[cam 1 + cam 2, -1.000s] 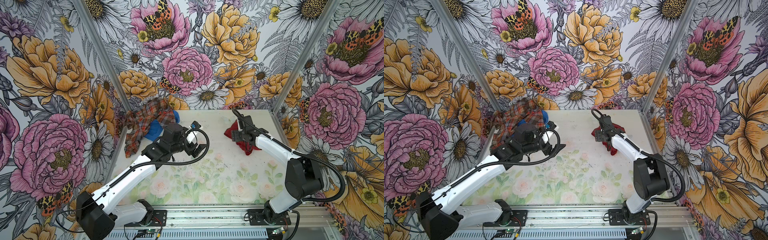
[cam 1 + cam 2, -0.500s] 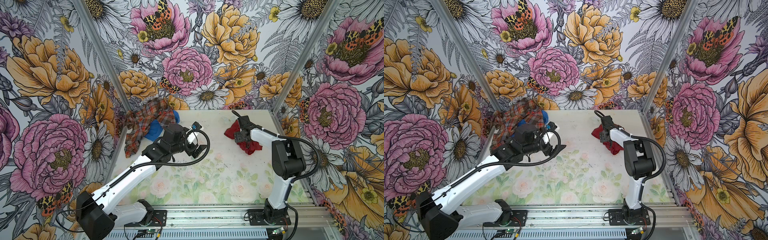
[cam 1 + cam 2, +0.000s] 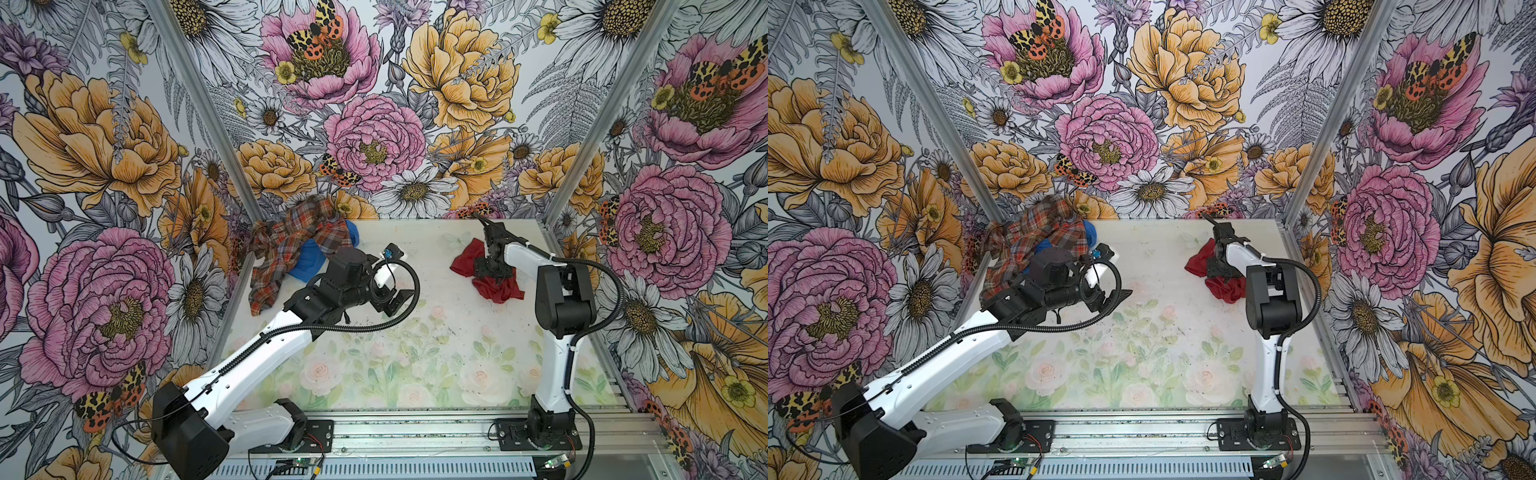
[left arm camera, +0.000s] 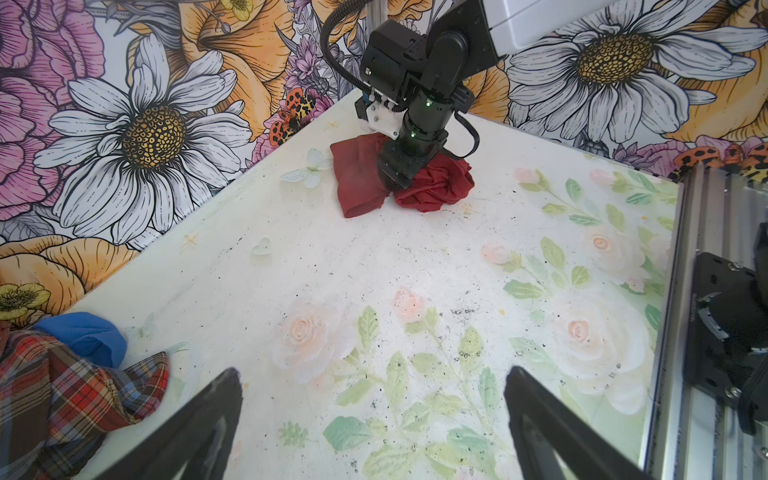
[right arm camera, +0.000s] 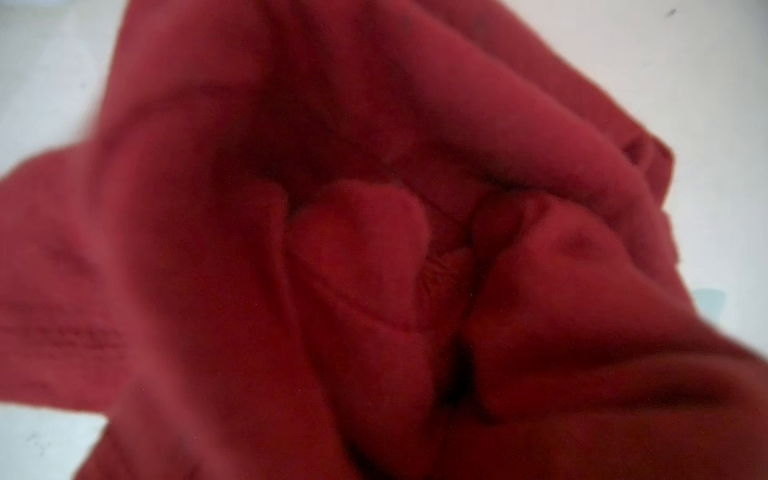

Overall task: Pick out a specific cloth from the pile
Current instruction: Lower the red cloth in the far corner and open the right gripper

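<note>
The dark-red cloth [image 3: 500,291] [image 3: 1196,261] lies crumpled on the table at the back right, apart from the pile. My right gripper [image 3: 492,270] [image 3: 1223,272] points down and presses into its middle; in the left wrist view the cloth [image 4: 357,183] bulges on both sides of the gripper [image 4: 395,178]. Red folds [image 5: 374,249] fill the right wrist view and hide the jaws. The pile sits at the back left: a plaid shirt [image 3: 291,245] [image 4: 62,390] over a blue cloth [image 3: 309,262] [image 4: 87,336]. My left gripper [image 3: 397,297] [image 4: 374,374] hovers open over bare table beside the pile.
Flower-printed walls close the table at the back and on both sides, with metal posts [image 3: 582,137] in the corners. An aluminium rail [image 3: 415,428] with both arm bases runs along the front edge. The table top [image 3: 415,332] between the two arms is bare.
The right arm folded, its elbow swinging in from the right wall, and its gripper sank into the red cloth, whose front edge drew back slightly. The left arm stayed put.
</note>
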{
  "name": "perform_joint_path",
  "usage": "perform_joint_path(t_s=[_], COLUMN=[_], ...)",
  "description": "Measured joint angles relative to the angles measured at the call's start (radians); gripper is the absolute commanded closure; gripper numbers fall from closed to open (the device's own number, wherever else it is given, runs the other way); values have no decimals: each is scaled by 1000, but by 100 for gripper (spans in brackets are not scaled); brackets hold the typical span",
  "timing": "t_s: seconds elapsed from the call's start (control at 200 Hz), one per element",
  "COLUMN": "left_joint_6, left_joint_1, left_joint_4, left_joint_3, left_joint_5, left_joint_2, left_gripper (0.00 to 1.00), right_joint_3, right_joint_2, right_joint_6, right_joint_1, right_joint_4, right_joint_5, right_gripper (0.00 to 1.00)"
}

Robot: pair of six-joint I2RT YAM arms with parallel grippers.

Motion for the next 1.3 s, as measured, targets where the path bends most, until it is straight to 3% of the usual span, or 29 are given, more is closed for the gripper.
perform_joint_path(t_s=[0.12, 0.455, 0.731, 1.076, 1.221, 1.296], left_joint_6=[0, 0, 0, 0, 0, 0], left_joint_1=[0, 0, 0, 13, 14, 14], left_joint_4=[0, 0, 0, 0, 0, 0], left_joint_3=[-1, -1, -2, -1, -1, -2], left_joint_5=[0, -4, -8, -8, -8, -8], left_joint_2=[0, 0, 0, 0, 0, 0], left_gripper=[1, 1, 1, 1, 1, 1], right_joint_3=[15, 96, 362, 418, 409, 405], right_joint_2=[0, 0, 46, 195, 206, 206], right_joint_6=[13, 40, 27, 15, 8, 10], right_joint_1=[-37, -146, -245, -246, -238, -238], right_joint_4=[-9, -38, -77, -122, -121, -120], right_joint_5=[-49, -81, -87, -127, -130, -132], right_gripper=[100, 100, 100, 100, 46, 37])
